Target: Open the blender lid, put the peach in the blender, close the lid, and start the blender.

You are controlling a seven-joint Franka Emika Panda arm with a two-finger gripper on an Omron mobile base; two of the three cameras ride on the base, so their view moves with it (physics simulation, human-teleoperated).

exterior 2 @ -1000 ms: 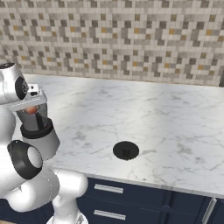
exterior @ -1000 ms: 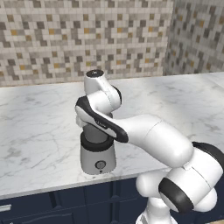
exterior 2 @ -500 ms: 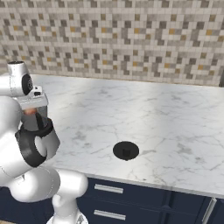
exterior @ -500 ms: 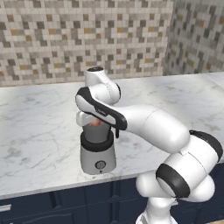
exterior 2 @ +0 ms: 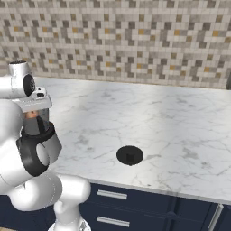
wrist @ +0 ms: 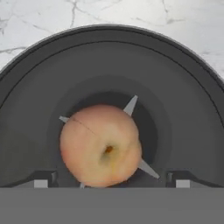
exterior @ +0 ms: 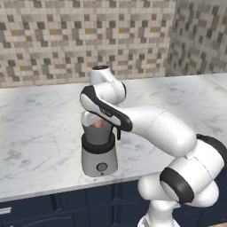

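Note:
The blender [exterior: 100,160] stands near the counter's front edge with its jar uncovered. In the hand view I look straight down into the jar [wrist: 183,87]. The peach [wrist: 100,146], orange with a paler patch, lies on the blades at the bottom. My gripper [wrist: 111,179] hangs over the jar mouth, open, and its fingertips [wrist: 41,180] stand wide of the fruit without touching it. From the left base view the peach [exterior: 98,123] shows as an orange patch in the jar, under my arm. The blender lid [exterior 2: 130,155] lies flat on the counter, to the right of the blender [exterior 2: 55,145].
The marble counter [exterior 2: 180,126] runs wide to the right of the lid. A tiled backsplash [exterior: 53,40] closes the back and a side wall the far right. Dark blue drawers [exterior 2: 135,203] sit below the counter's front edge.
The fingers have spread wide and let go of the peach, which now lies in the jar. The arm has shifted a little over the blender.

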